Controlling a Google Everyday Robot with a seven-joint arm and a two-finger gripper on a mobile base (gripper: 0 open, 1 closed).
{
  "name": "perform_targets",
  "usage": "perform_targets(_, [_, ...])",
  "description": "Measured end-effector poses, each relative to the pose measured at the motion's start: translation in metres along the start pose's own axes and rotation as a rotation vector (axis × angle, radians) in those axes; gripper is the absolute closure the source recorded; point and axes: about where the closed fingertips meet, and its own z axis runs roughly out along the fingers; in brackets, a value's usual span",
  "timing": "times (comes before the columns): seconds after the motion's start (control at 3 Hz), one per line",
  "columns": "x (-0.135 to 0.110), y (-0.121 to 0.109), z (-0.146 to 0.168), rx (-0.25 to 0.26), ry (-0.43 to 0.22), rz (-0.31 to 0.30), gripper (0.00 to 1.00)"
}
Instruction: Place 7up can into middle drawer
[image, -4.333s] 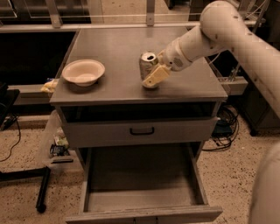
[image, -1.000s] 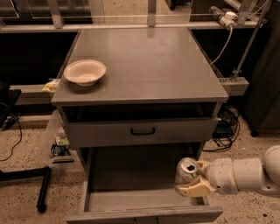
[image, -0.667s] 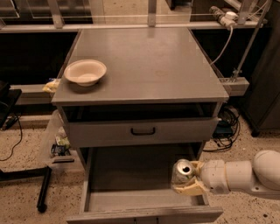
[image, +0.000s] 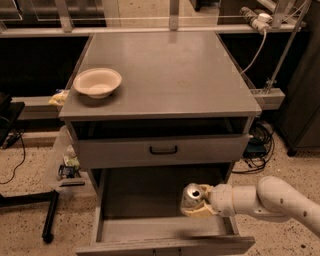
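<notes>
The 7up can (image: 191, 197), silvery with a shiny top and open mouth, is held upright inside the open middle drawer (image: 125, 197), at its right side just above the bare grey floor. My gripper (image: 199, 204) reaches in from the right on a white arm and is shut on the can, cream fingers (image: 200, 212) wrapped around its lower part. I cannot tell whether the can's base touches the drawer floor.
A cream bowl (image: 97, 82) sits on the cabinet top (image: 170, 75) at the left. A closed grey drawer front with a black bar handle (image: 163, 149) is above the open drawer. Cables and a power strip (image: 255, 19) are at the right rear.
The gripper carried the can from the cabinet top down to the drawer, then moved it left and further inside over the drawer floor.
</notes>
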Motion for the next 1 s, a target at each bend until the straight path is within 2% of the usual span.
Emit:
perform_targets(0.33, [0.036,-0.014,0.036,-0.013,-0.018,0.009,1.0])
perform_targets(0.67, [0.041,-0.012,0.041,-0.02,-0.025,0.019,1.0])
perform_targets(1.0, [0.047,-0.011,0.043,-0.017,-0.006,-0.016,1.0])
